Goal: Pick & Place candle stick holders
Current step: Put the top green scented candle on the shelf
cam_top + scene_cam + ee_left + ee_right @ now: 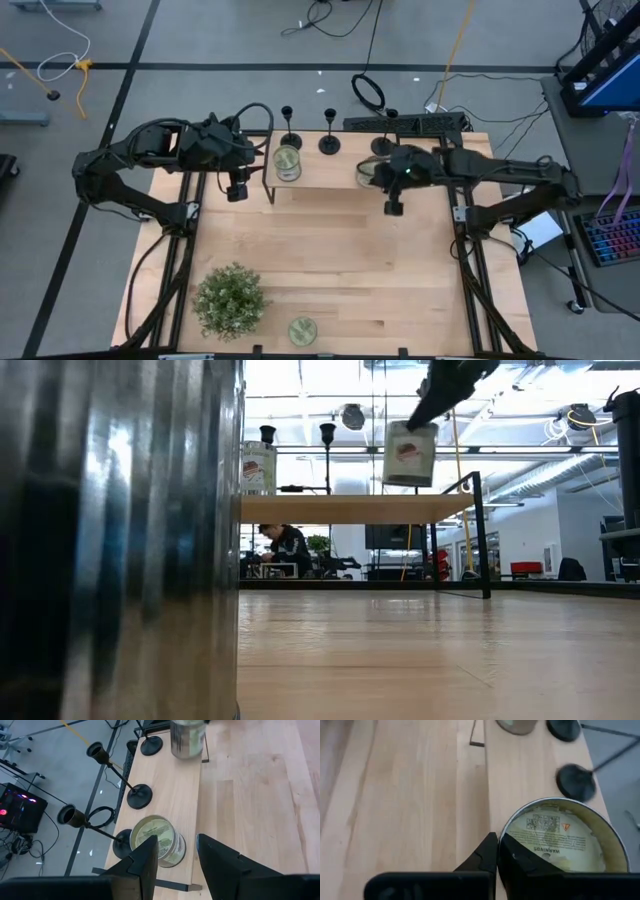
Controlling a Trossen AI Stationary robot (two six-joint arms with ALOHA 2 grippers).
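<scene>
Three matte-black candle stick holders (289, 140) (329, 143) (385, 143) stand on their round bases along the far edge of a raised wooden shelf (325, 172). They also show in the left wrist view (139, 796). My right gripper (382, 176) is shut on a round candle tin (410, 455) above the shelf's right end. My left gripper (177, 865) is open and hovers off the shelf's left end. A second tin (157, 840) stands on the shelf ahead of its fingers, untouched. My right gripper pinches the tin's rim (501, 840), one finger outside the wall and one over the labelled round face. The fingers come slanting from above. The tin hangs below them, slightly tilted and lifted clear of the shelf top (350, 508).
A bushy potted plant (231, 298) stands near the front left. Another tin (303, 330) sits at the table's near edge; a shiny metal surface (120, 540) fills the left of the low view. A person (288, 545) sits in the room beyond.
</scene>
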